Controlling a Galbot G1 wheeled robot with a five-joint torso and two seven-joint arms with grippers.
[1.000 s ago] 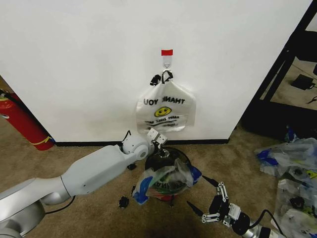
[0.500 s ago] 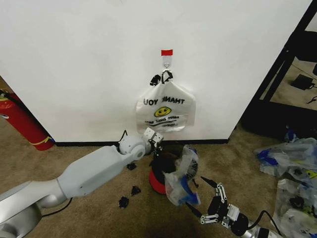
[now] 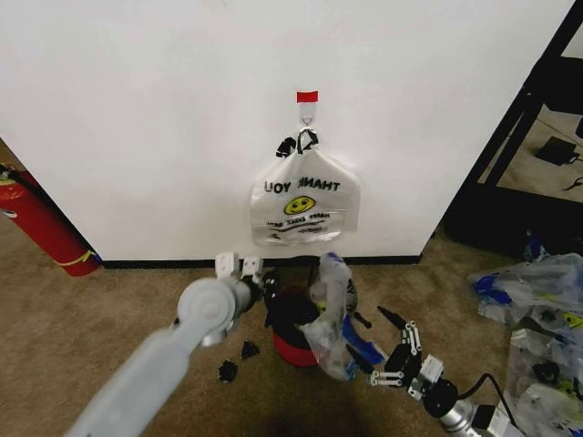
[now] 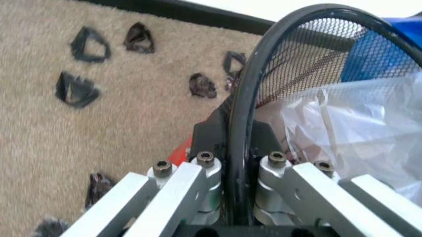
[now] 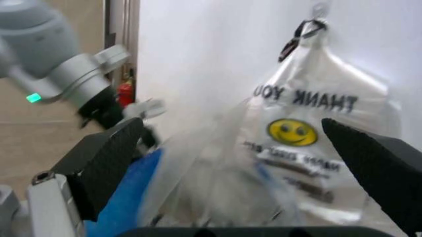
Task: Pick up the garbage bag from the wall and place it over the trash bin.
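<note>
The trash bin (image 3: 290, 323) stood tilted on the carpet (image 3: 109, 309) below the wall (image 3: 146, 118), near the black baseboard. Its black mesh side and red base faced the head camera. The left gripper (image 3: 239, 267) was clamped on the bin's rim; in the left wrist view the rim (image 4: 238, 148) passed between the two metal fingers (image 4: 177, 195), which were closed against it.

The garbage bag (image 3: 330, 319) hung crumpled over the right side of the bin, partly draped on the rim and trailing to the floor. It was thin, see-through plastic with blue patches, one near the carpet. In the left wrist view the bag (image 4: 356, 133) lay against the inside of the mesh.

The right gripper (image 3: 393, 350) was low at the right, just beside the bag, with its black-tipped fingers spread apart and nothing between them.

A whiter THANK YOU smiley bag (image 3: 305, 202) hung from the hook (image 3: 308, 115) under a red tape strip (image 3: 307, 96). A red fire extinguisher (image 3: 41, 226) stood at the far left. Small black scraps (image 3: 237, 360) lay on the carpet near the bin.
</note>
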